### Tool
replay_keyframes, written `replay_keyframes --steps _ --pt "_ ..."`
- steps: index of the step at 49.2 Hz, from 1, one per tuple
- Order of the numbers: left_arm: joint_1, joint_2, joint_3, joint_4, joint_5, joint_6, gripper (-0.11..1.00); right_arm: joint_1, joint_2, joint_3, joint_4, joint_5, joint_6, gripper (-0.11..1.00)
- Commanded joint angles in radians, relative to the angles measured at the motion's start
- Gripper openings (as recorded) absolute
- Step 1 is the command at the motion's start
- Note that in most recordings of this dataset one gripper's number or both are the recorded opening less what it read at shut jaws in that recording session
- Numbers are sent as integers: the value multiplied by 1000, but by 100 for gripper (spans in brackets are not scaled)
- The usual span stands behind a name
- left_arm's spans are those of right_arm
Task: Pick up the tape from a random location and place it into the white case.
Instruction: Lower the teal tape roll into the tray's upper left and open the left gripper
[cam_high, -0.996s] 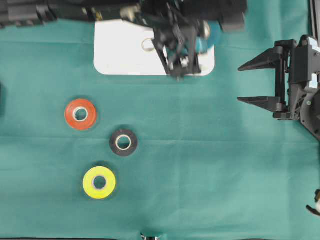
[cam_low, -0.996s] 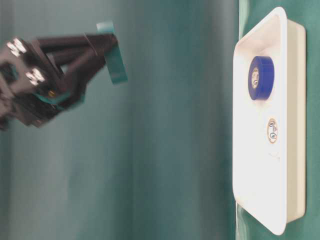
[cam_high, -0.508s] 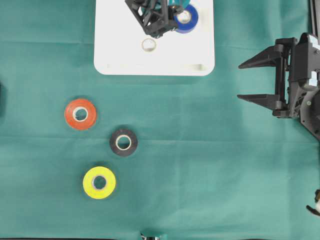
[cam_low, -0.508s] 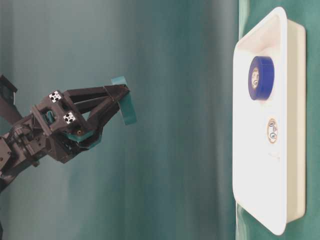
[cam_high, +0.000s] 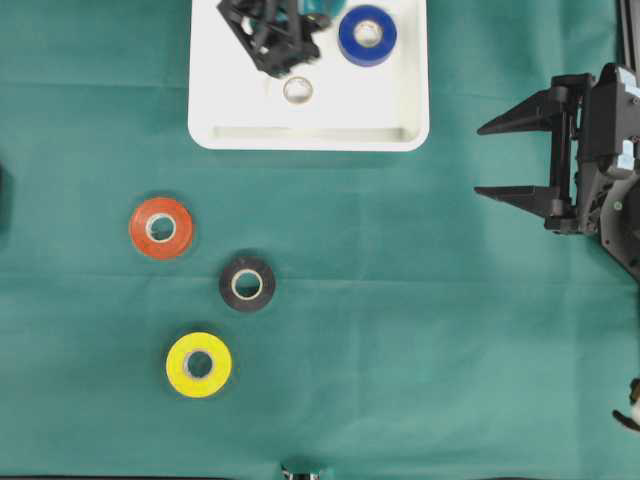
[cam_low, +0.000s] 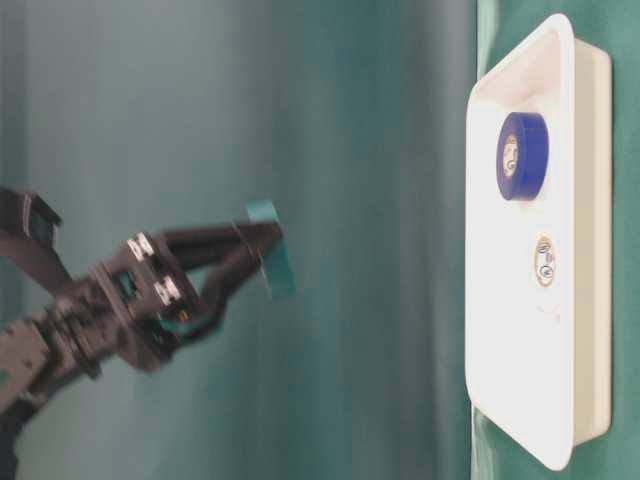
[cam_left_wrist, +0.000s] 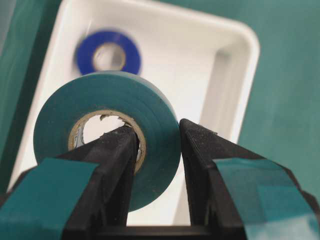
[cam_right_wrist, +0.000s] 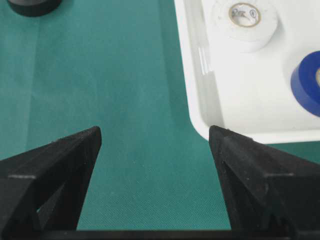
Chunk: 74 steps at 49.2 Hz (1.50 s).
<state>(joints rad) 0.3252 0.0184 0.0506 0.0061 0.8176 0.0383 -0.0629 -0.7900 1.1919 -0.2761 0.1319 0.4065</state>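
Teal tape (cam_left_wrist: 107, 132), left wrist view: my left gripper (cam_left_wrist: 157, 150) is clamped on its wall, one finger through the core. I judge it light and stiff; that wall is the sound hold.
Overhead view: I hold it over the white case (cam_high: 308, 133), near the far edge, beside the blue roll (cam_high: 367, 35).
Table-level view: the roll hangs well clear of the case floor.
Right wrist view: my right gripper (cam_right_wrist: 155, 142) stands apart, empty, off the case's corner.

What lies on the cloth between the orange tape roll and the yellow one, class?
In the overhead view, the black tape roll sits between the orange roll and the yellow roll, offset to the right of their line.
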Motion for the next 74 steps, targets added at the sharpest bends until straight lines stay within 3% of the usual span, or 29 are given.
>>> replay_keyframes --steps 1,22,55,74 --pt "12 -63 26 2 -20 -2 23 -3 3 -23 -3 -5 -2 83" --pt "48 -184 224 -2 -84 -3 23 -3 3 -25 -3 -3 -2 83" --pt "49 -173 207 -3 -81 -6 23 -11 3 -23 -8 -5 -2 83" --pt "51 -129 249 -5 -129 -9 23 -11 3 -23 -9 -5 -2 83"
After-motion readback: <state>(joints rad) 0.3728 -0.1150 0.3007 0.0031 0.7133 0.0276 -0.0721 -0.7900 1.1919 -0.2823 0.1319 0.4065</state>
